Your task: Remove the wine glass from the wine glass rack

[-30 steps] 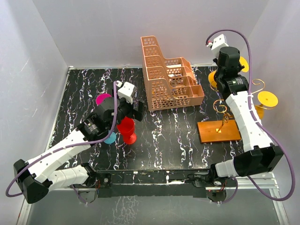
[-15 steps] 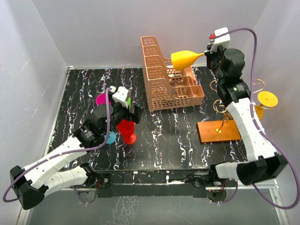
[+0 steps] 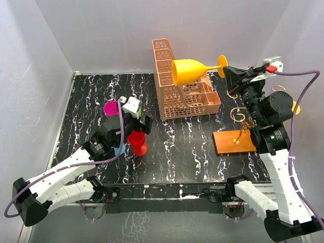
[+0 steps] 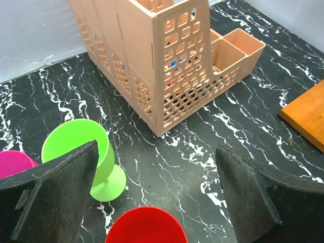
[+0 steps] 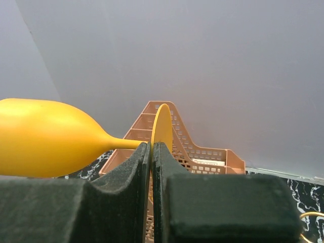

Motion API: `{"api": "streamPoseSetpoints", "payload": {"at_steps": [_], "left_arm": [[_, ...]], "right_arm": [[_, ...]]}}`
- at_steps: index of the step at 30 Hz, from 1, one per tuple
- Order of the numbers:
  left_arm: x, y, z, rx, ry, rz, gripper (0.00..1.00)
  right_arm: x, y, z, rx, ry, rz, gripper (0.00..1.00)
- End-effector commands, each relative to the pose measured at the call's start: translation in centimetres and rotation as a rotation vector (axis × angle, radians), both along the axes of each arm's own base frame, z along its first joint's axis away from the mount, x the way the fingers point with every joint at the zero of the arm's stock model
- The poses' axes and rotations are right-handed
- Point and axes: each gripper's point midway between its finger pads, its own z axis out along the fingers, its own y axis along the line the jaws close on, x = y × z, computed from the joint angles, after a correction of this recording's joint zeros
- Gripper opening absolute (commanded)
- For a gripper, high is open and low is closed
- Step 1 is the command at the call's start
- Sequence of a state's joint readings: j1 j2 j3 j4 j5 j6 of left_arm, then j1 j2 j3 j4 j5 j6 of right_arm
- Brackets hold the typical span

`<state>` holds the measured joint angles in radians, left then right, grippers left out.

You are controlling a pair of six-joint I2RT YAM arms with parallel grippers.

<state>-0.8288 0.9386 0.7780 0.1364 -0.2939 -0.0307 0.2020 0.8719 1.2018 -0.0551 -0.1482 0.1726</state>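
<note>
Wine glass (image 3: 188, 71) foot clamped in right end effector (image 5: 152, 152); left end effector (image 4: 157, 152) wide; rack (image 3: 232, 142) hooks half-hidden behind right arm (image 3: 276, 152).

My right arm (image 3: 277, 152) raised high, right gripper (image 3: 228, 70) pinched tight on the wine glass (image 3: 188, 71) foot (glass lying sideways), left arm (image 3: 66, 169) low, left gripper (image 4: 157, 148) spread wide.

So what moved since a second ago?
The right gripper, shut on the yellow wine glass by its foot, lifted it away from the wine glass rack and swung it left, lying sideways above the basket. The left gripper stayed open over the red glass; rack and basket stayed put.
</note>
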Motion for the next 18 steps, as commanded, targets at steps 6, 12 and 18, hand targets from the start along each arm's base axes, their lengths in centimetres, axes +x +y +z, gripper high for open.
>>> {"api": "streamPoseSetpoints", "payload": {"at_steps": [6,12,18], "left_arm": [[0.1,1.1,1.9,-0.062,-0.012,0.069,0.97],[-3.0,-0.9,5.9,-0.251,0.142,-0.055,0.97],[-5.5,-1.5,9.0,-0.387,0.264,-0.122,0.97]], "right_arm": [[-3.0,0.1,2.2,0.013,0.010,0.041,0.08],[-4.2,0.6,1.1,-0.005,0.034,0.082,0.08],[-4.7,1.4,0.3,-0.002,0.025,0.133,0.08]]}}
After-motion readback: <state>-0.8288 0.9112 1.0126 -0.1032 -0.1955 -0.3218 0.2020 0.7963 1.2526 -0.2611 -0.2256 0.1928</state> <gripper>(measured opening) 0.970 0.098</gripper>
